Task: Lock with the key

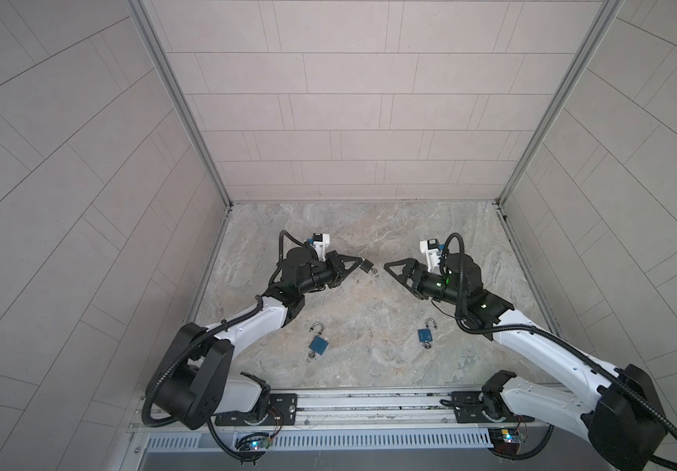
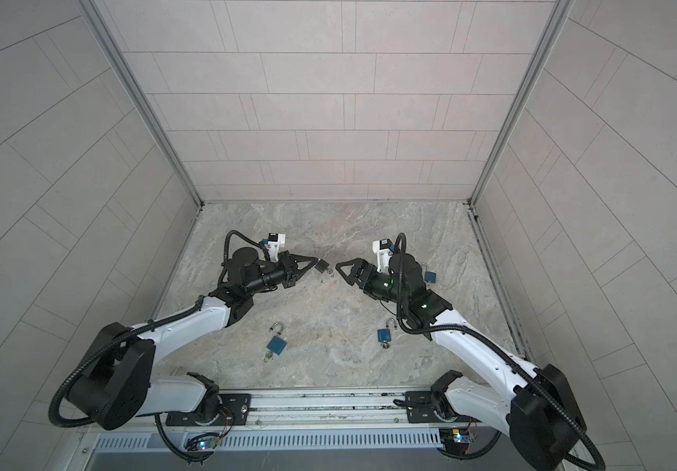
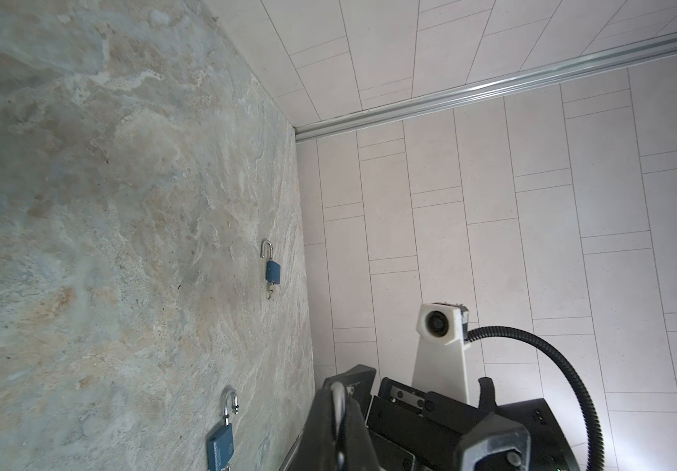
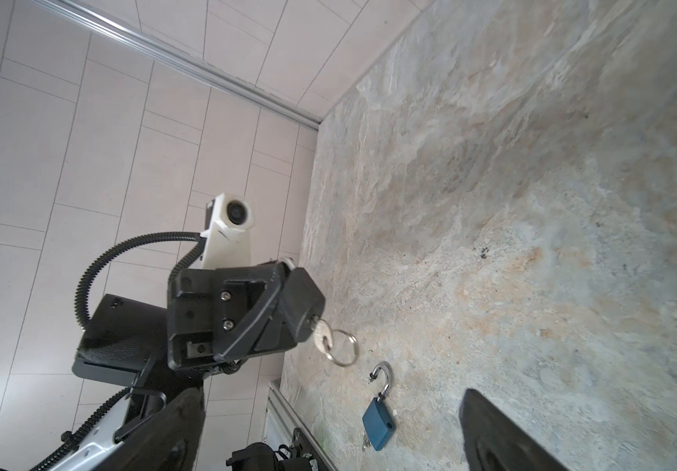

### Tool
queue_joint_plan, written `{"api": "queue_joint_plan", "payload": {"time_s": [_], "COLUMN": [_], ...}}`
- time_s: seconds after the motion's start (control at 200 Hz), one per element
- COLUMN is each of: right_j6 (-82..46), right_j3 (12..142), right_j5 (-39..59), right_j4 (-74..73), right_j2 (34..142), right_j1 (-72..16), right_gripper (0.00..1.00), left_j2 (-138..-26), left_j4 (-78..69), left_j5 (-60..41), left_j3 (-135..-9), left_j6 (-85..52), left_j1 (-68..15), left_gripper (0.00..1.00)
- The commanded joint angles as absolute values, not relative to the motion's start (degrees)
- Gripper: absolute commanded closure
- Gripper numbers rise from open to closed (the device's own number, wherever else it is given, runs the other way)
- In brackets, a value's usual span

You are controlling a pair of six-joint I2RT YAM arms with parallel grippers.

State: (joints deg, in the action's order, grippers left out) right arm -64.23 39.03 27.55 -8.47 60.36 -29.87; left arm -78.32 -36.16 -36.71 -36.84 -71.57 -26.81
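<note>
**Ana:** What is held on the left?

**Ben:** A black padlock [image 1: 366, 266] is pinched by the left gripper [image 1: 359, 262]. The jaws are closed tight on it. It is held over the middle of the table [image 1: 369, 228].

**Ana:** Where is the key found?

**Ben:** The key [image 4: 321, 336] is stuck into the bottom of the black padlock. A key ring [image 4: 343, 346] is hung from it.

**Ana:** Is the key touched by the right gripper [image 1: 388, 266]?

**Ben:** No. That gripper is pointed at the key from close by, but a gap is left between them. Its jaws are spread wide, with nothing in them.

**Ana:** What else is seen on the table?

**Ben:** The left blue padlock [image 1: 318, 346] and the middle blue padlock [image 1: 425, 335] are laid near the front edge, both with the loop open. The right blue padlock [image 2: 429, 277] is partly hidden behind the right arm, nearer the right edge.
</note>
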Motion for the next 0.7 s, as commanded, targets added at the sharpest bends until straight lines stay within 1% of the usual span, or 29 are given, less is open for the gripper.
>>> {"api": "queue_joint_plan", "payload": {"time_s": [0.0, 0.095, 0.255, 0.41, 0.5, 0.535, 0.59, 0.61, 0.615, 0.62, 0.635, 0.696], "right_j6": [-62.8, -60.4, -59.9, -58.5, -58.5, -58.3, -56.4, -55.5, -55.1, -55.1, -54.7, -55.0], "right_j3": [41.2, 42.8, 48.8, 49.2, 49.6, 50.3, 50.9, 50.7, 50.5, 50.5, 50.0, 47.3], "right_j5": [21.9, 20.0, 2.9, -8.7, -8.6, -9.6, -9.7, -9.1, -9.0, -9.0, -8.3, -4.7], "right_j4": [-0.1, 4.4, 20.3, 22.3, 23.8, 25.3, 26.2, 25.5, 25.0, 25.0, 24.0, 19.0], "right_j2": [58.0, 57.5, 58.2, 58.5, 58.9, 59.3, 60.3, 60.8, 61.0, 61.0, 61.5, 62.9], "right_j1": [-30.8, -32.1, -39.0, -45.6, -46.1, -46.1, -46.1, -46.1, -46.1, -46.1, -46.1, -46.1], "right_gripper": [0.01, 0.01, 0.01, 0.01, 0.01, 0.03, 0.04, 0.07, 0.10, 0.10, 0.14, 0.15], "left_j2": [-78.0, -75.7, -69.2, -65.3, -63.8, -63.5, -63.5, -63.6, -63.6, -63.6, -63.7, -64.0], "left_j4": [-37.7, -32.6, -15.9, -8.2, -4.8, -3.9, -2.9, -2.6, -2.5, -2.5, -2.3, -1.7], "left_j5": [-34.2, -32.2, -27.6, -25.0, -23.6, -23.3, -22.8, -22.7, -22.8, -22.8, -22.8, -23.4], "left_j3": [-36.5, -36.6, -38.6, -39.1, -39.4, -39.5, -40.0, -40.3, -40.4, -40.5, -40.7, -41.9], "left_j6": [-73.7, -72.4, -66.8, -63.7, -62.4, -61.9, -61.5, -61.4, -61.5, -61.4, -61.3, -60.5], "left_j1": [-28.3, -29.3, -30.7, -30.8, -30.8, -30.7, -30.7, -30.7, -30.7, -30.8, -30.7, -30.8], "left_gripper": [1.00, 1.00, 1.00, 1.00, 1.00, 1.00, 1.00, 1.00, 1.00, 1.00, 1.00, 1.00]}}
